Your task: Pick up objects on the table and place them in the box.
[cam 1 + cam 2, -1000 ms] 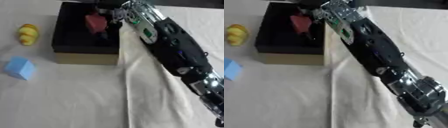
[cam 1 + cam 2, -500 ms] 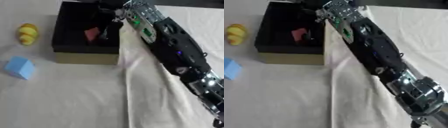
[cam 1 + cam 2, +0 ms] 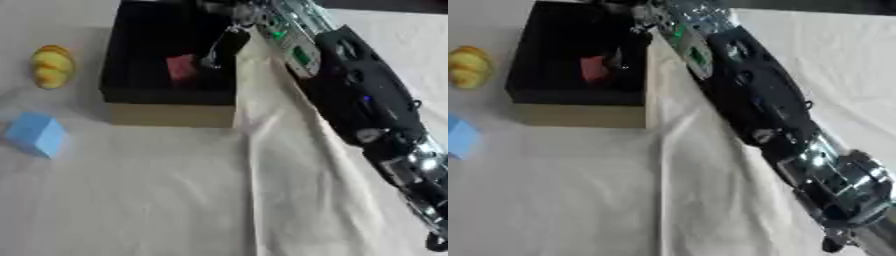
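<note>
The red block [image 3: 181, 67] lies on the floor of the black box [image 3: 131, 95], toward its right wall, so that piece looks placed. Two things are left on the table [image 3: 157, 200]: a yellow lumpy object [image 3: 51, 66] near the left edge, just left of the box, and a blue block [image 3: 37, 135] nearer the front left, apart from the box's front left corner. I judge the blue block light and stiff, with flat faces, so I would pinch it across two opposite sides. The yellow one looks rounded and ridged, perhaps soft, and may roll, so I would take it across its narrower middle. My right hand [image 3: 226, 44] hangs over the box's right side, dark fingers pointing down just beside the red block. They look relaxed and hold nothing; whether a fingertip touches the block I cannot tell. My left hand shows in neither view.
</note>
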Action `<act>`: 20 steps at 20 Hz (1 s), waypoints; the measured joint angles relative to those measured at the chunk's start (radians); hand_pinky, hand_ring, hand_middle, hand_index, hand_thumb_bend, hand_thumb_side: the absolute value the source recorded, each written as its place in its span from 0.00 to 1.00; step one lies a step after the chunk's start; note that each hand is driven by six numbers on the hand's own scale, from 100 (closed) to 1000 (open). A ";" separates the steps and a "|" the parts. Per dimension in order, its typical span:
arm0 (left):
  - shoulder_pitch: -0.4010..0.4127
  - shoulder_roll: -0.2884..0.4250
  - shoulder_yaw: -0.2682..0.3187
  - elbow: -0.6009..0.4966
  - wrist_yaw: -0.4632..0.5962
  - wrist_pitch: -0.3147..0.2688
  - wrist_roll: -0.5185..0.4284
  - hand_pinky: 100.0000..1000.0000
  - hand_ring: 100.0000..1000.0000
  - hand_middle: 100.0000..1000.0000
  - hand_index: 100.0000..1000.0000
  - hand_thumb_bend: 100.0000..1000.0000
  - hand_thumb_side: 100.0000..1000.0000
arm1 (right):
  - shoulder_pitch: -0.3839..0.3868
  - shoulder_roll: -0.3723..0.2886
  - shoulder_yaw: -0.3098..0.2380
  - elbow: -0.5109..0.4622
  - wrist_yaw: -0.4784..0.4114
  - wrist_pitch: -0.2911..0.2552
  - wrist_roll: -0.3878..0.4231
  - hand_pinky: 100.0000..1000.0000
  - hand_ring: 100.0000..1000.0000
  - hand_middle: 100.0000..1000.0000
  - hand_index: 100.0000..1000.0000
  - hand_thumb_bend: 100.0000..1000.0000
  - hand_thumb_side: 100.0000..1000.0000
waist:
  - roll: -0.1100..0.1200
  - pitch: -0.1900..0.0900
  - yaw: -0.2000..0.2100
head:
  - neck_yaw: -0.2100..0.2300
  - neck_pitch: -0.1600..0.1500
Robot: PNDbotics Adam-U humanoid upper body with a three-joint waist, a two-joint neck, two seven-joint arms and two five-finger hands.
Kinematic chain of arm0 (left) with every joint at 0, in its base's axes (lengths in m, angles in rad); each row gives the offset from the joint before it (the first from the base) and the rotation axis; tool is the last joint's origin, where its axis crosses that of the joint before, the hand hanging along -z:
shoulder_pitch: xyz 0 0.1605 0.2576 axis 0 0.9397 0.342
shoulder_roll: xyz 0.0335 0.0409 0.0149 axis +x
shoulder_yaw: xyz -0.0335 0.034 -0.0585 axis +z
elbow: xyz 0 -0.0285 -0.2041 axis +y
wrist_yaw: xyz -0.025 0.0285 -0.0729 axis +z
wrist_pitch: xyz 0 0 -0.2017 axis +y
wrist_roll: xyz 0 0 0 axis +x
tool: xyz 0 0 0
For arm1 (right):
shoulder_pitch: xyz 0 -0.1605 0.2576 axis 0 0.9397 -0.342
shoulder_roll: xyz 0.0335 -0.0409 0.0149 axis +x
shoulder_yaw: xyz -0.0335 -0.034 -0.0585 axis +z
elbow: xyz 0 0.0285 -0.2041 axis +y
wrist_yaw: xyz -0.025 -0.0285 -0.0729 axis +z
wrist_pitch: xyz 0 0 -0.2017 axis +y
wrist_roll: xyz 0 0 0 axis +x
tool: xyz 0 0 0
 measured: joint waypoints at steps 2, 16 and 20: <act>0.013 0.000 0.000 0.000 0.000 0.002 0.002 0.75 0.74 0.66 0.83 0.61 0.51 | 0.009 -0.048 0.000 -0.066 -0.043 0.011 0.006 0.84 0.84 0.78 0.83 0.25 0.19 | 0.000 -0.004 -0.016 | 0.010 0.009; 0.093 0.020 0.022 0.000 -0.025 -0.034 0.018 0.75 0.74 0.66 0.83 0.60 0.52 | 0.397 -0.555 -0.134 -0.664 -0.367 0.222 0.012 0.81 0.78 0.73 0.81 0.23 0.10 | 0.044 -0.021 -0.086 | 0.090 0.028; 0.101 0.020 0.025 0.000 -0.030 -0.042 0.020 0.75 0.74 0.66 0.83 0.60 0.53 | 0.467 -0.603 -0.154 -0.699 -0.384 0.251 0.008 0.81 0.79 0.73 0.82 0.24 0.10 | 0.059 -0.020 -0.094 | 0.094 0.028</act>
